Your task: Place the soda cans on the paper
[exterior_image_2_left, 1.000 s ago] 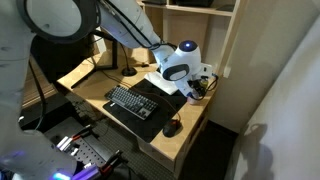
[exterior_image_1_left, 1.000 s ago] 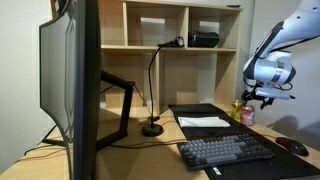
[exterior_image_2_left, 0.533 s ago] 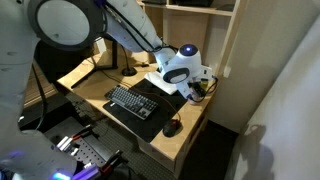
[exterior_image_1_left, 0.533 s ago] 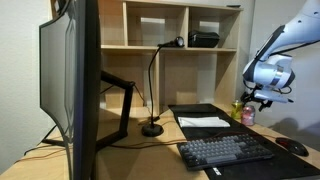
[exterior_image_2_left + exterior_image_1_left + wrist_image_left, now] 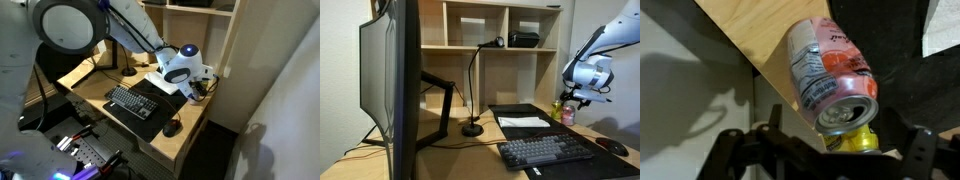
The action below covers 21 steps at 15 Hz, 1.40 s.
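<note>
In the wrist view the pink-red soda can (image 5: 828, 62) with a silvery top stands at the desk's edge. The yellow-green soda can (image 5: 853, 140) stands right beside it, partly hidden behind it. My gripper (image 5: 830, 160) is open, its dark fingers spread wide on either side of the cans and touching neither. In both exterior views the gripper (image 5: 582, 97) (image 5: 201, 80) hovers just above the cans (image 5: 566, 112) at the desk's far corner. The white paper (image 5: 523, 121) (image 5: 158, 76) lies flat on the black mat, apart from the cans; its corner shows in the wrist view (image 5: 945, 20).
A keyboard (image 5: 545, 150) (image 5: 130, 102) sits on the black desk mat (image 5: 910, 55), and a mouse on the wood beside it. A black desk lamp (image 5: 472, 128) stands to the left of the paper. A large monitor (image 5: 390, 85) fills one side. A shelf unit (image 5: 505, 60) backs the desk.
</note>
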Each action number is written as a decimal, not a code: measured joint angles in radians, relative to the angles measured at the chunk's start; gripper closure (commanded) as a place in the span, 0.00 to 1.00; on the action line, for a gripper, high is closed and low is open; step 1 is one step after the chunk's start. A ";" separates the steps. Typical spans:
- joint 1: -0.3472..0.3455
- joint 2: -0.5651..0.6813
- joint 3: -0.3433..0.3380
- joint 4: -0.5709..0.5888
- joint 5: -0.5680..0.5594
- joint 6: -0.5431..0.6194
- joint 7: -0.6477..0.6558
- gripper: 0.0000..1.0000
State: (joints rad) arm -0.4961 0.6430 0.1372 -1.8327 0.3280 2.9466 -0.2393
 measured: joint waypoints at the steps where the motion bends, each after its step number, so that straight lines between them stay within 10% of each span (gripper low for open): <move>1: -0.004 0.000 0.005 0.001 0.000 0.000 -0.002 0.34; 5: -0.015 0.000 0.015 0.002 0.000 0.000 -0.003 0.58; 14: -0.024 0.000 0.027 0.004 0.002 -0.006 -0.003 0.58; 21: -0.159 -0.108 0.261 -0.054 0.057 -0.020 -0.098 0.58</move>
State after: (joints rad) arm -0.6553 0.5347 0.3983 -1.8864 0.3849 2.9262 -0.3373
